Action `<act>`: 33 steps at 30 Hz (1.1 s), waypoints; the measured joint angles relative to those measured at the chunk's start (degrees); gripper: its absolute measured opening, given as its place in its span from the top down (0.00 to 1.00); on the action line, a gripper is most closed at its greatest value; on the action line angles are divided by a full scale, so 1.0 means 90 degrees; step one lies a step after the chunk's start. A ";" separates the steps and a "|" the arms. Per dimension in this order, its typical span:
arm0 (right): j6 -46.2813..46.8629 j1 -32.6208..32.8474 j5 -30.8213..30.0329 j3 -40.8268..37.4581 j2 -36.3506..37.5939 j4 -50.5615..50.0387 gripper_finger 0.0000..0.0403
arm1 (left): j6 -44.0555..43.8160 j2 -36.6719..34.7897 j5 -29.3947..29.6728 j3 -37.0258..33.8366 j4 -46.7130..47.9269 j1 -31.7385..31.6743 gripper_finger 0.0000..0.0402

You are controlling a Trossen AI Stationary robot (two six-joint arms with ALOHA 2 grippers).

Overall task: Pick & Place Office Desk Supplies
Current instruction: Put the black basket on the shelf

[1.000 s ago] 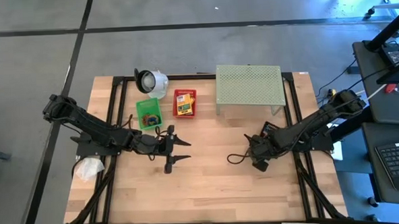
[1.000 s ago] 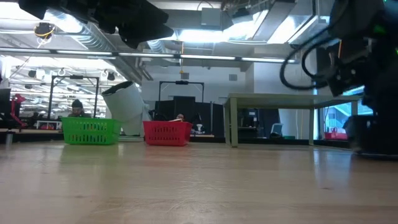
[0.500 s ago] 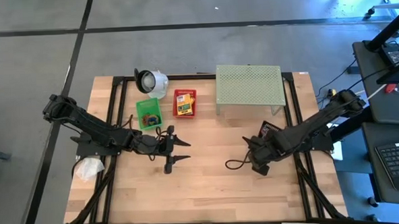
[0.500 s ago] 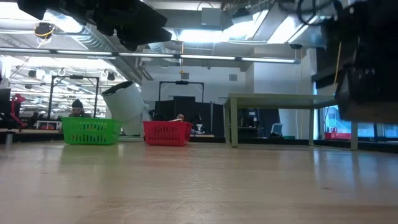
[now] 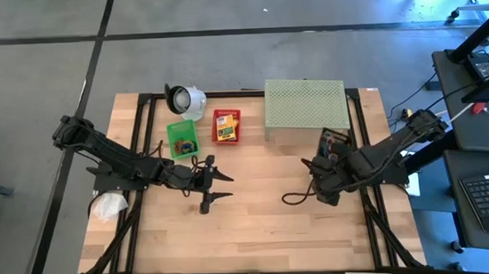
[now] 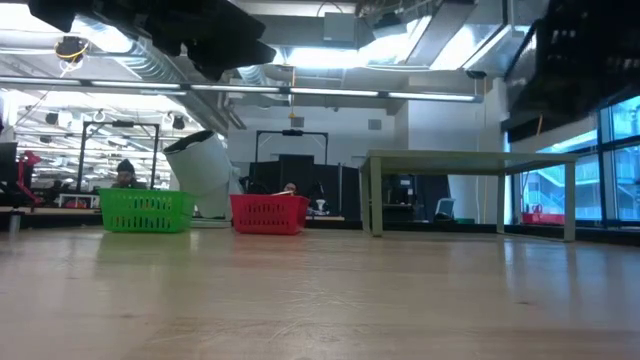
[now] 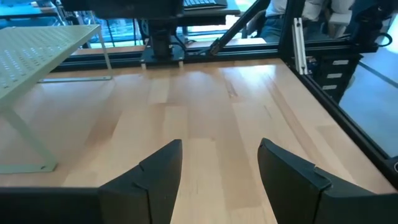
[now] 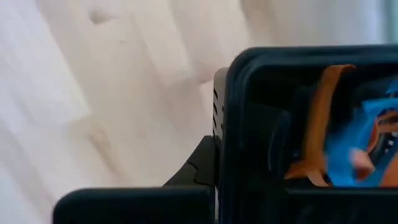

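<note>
My right gripper (image 5: 328, 160) hangs over the table's right part, just in front of the pale green shelf (image 5: 305, 108), shut on a black tray (image 5: 334, 141) that holds orange and blue rubber bands (image 8: 348, 137). The right wrist view shows the tray close up, above the wood. A green basket (image 5: 182, 138) with rubber bands and a red basket (image 5: 226, 125) with a yellow crayon box stand at the far left. My left gripper (image 5: 223, 185) waits open at the left centre, with nothing between its fingers (image 7: 163, 171). My right gripper holds the black tray by its rim (image 8: 225, 134), coming from above and pointing steeply down. The fingers pinch the tray's edge between them. The tray is lifted clear of the table with the rubber bands inside.
A white round object (image 5: 185, 98) lies at the far left corner and a white crumpled thing (image 5: 109, 206) at the left edge. A black cable loop (image 5: 293, 197) trails beside my right arm. Bare wood spreads across the middle and near part of the table.
My right gripper has risen and drawn a little toward the far edge and the shelf, tipping to point more steeply down. The black tray has come up with it, lifted clear of the table. In the low view the arm has left the table top.
</note>
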State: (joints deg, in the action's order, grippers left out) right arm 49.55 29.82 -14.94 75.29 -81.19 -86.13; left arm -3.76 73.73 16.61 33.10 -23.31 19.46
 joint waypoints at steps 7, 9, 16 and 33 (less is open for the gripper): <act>-0.1673 -0.0730 -0.0320 0.0002 0.0000 -0.0437 1.00 | 0.0176 0.0000 -0.0006 0.0000 0.0000 0.0000 0.50; -0.2068 -0.1035 -0.0398 -0.0041 0.0000 -0.0429 1.00 | 0.0183 0.0000 -0.0008 0.0000 0.0000 -0.0007 0.50; -0.3252 -0.2183 -0.0539 -0.0175 0.0027 -0.0432 1.00 | 0.0341 0.0000 -0.0191 0.0000 -0.0002 -0.0009 0.50; -0.5529 -0.4756 -0.0368 -0.0182 0.0441 0.0112 1.00 | 0.0341 -0.0002 -0.0194 0.0000 0.0146 -0.0007 0.50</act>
State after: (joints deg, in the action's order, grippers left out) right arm -0.21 -12.99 -18.25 73.65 -77.22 -85.12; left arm -0.69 73.71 14.87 33.10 -22.00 19.40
